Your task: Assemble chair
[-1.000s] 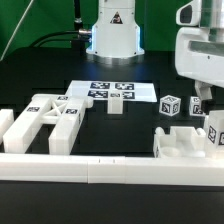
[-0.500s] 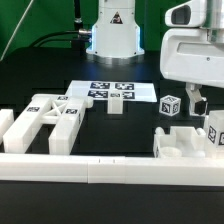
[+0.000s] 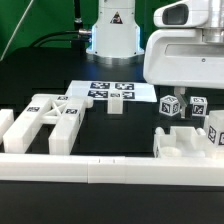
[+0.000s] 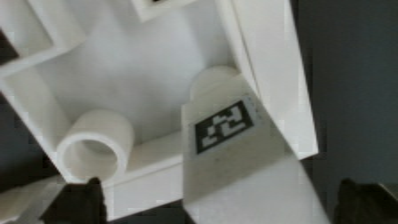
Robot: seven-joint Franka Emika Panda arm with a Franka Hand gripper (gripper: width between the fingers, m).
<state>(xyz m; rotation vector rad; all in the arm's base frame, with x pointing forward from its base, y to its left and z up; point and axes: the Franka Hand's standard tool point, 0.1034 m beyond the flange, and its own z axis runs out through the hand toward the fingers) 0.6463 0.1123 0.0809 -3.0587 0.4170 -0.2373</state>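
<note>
In the wrist view my gripper stands open, its dark fingertips wide apart with a white tagged post between them. Under it lies a white chair part with a round peg. In the exterior view the arm's white hand housing hangs over the right-hand parts with a finger showing below it. Below it stand two tagged blocks and a blocky walled part. Ladder-like frames lie at the exterior view's left.
The marker board lies in the middle at the back, with a small white block at its front edge. A long white border bar runs along the front. The robot's base stands behind the board.
The hand has moved toward the exterior view's left and now leaves the right-hand tagged block in full view. The jaws stay wide open.
</note>
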